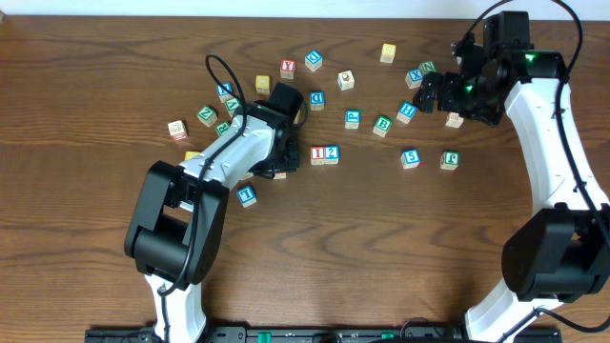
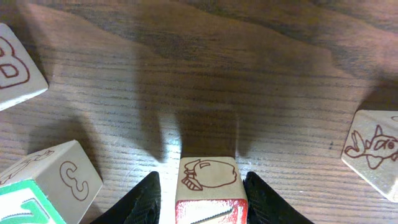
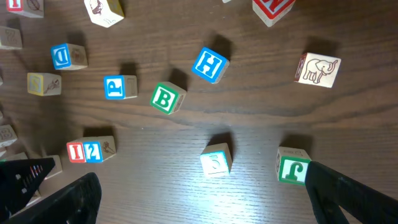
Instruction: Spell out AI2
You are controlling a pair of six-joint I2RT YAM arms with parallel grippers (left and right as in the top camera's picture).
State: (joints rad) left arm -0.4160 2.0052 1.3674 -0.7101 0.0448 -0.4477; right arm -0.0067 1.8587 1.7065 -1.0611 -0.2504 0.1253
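My left gripper (image 2: 202, 202) stands round a red-framed cube (image 2: 208, 174), closing on it. The cube's letter is cut off at the frame's edge and a drawing shows on its side. The right finger (image 2: 264, 202) lies against the cube, and a thin strip of table shows beside the left one. From overhead the left gripper (image 1: 281, 157) hides this cube, just left of the red I (image 1: 317, 153) and blue 2 (image 1: 331, 153), which sit side by side. The same pair, I (image 3: 75, 151) and 2 (image 3: 92, 150), shows in the right wrist view. My right gripper (image 1: 429, 93) hangs open and empty at the back right.
Loose cubes lie all round: a blue 1-like cube (image 1: 247, 195), a blue 5 (image 1: 410, 158) and a green one (image 1: 449, 160). Beside the left gripper are a B cube (image 2: 12, 65), a C cube (image 2: 71, 180) and a fish cube (image 2: 373, 149). Under the right gripper sit a green J (image 3: 292, 168) and a 5 (image 3: 216, 162).
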